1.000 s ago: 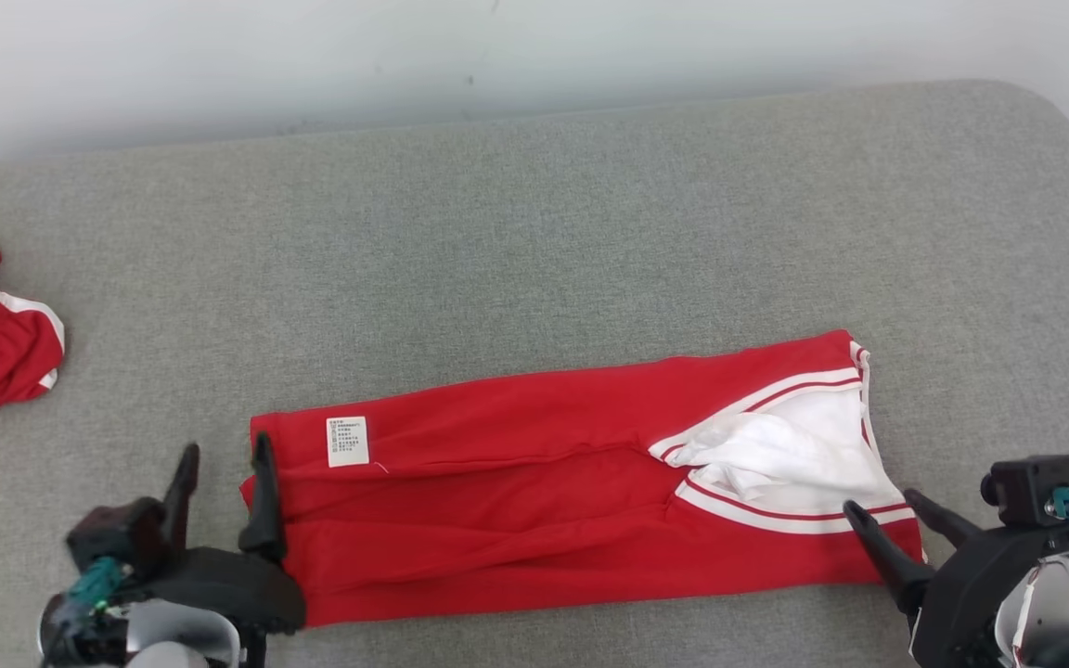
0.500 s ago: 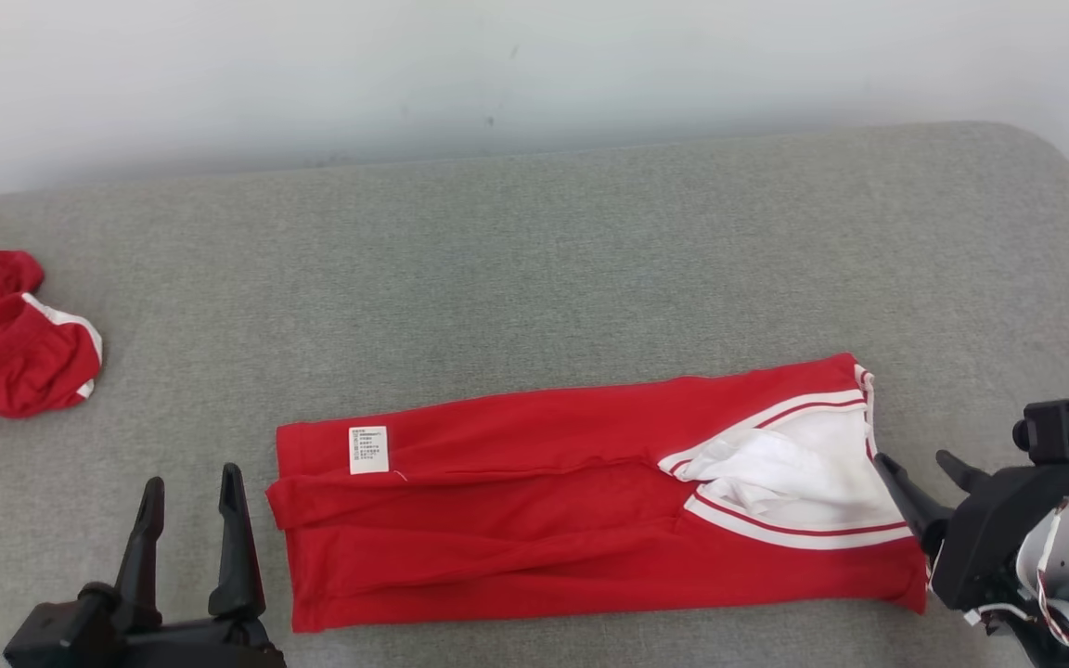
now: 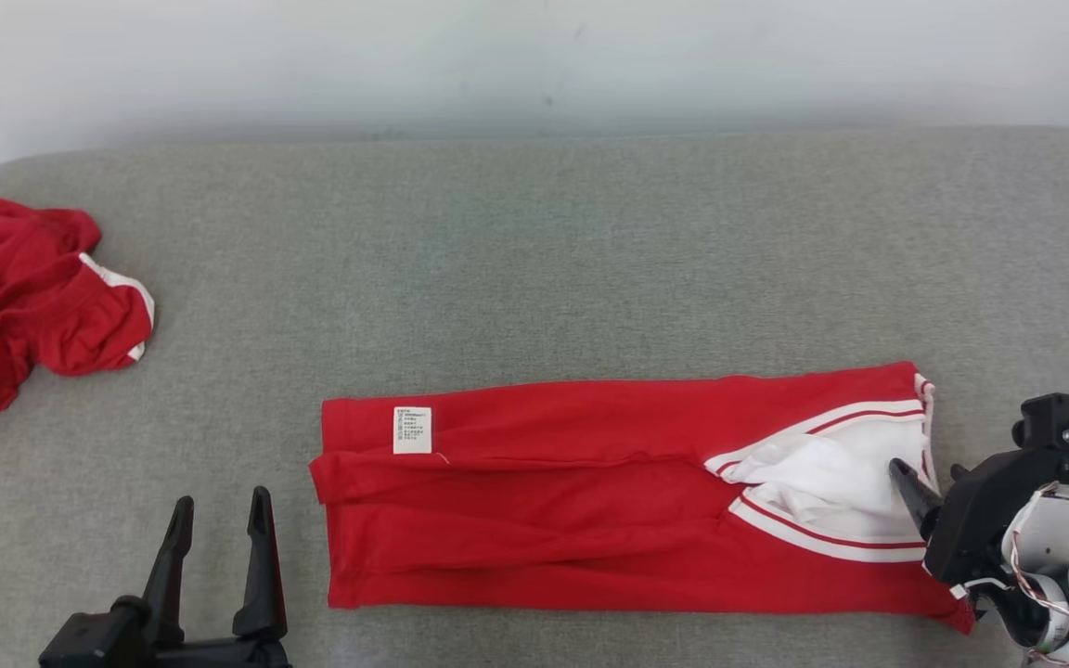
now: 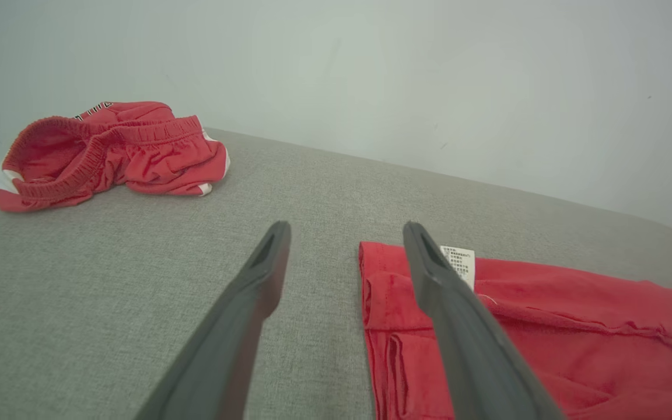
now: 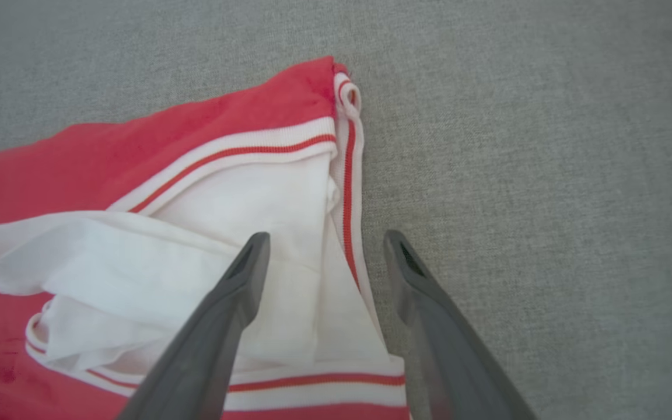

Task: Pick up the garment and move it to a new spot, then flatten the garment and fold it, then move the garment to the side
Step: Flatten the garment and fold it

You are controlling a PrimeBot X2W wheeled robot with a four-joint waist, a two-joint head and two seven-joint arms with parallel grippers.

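Observation:
The garment (image 3: pixel 590 501) is a red top with white, red-striped trim, folded into a long band on the grey cushion (image 3: pixel 534 260). A white label (image 3: pixel 412 430) shows near its left end. My left gripper (image 3: pixel 219 506) stands open and empty near the front edge, left of the garment and apart from it. In the left wrist view its fingers (image 4: pixel 345 230) frame bare cushion, with the garment's (image 4: pixel 546 309) left end behind the right finger. My right gripper (image 3: pixel 929 473) is open over the white trim at the garment's right end. In the right wrist view that gripper (image 5: pixel 327 239) straddles the garment's (image 5: pixel 196 134) striped edge.
A second red garment (image 3: pixel 24 297) lies crumpled at the cushion's far left, and it shows as a heap with an elastic waistband (image 4: pixel 108 146) in the left wrist view. A pale wall (image 3: pixel 534 65) runs behind the cushion. Bare grey cushion lies beyond the folded band.
The head camera has shifted, so everything sits further right. My left gripper has drawn back from the garment's left edge, which it overlapped before. The right gripper stays at the right end.

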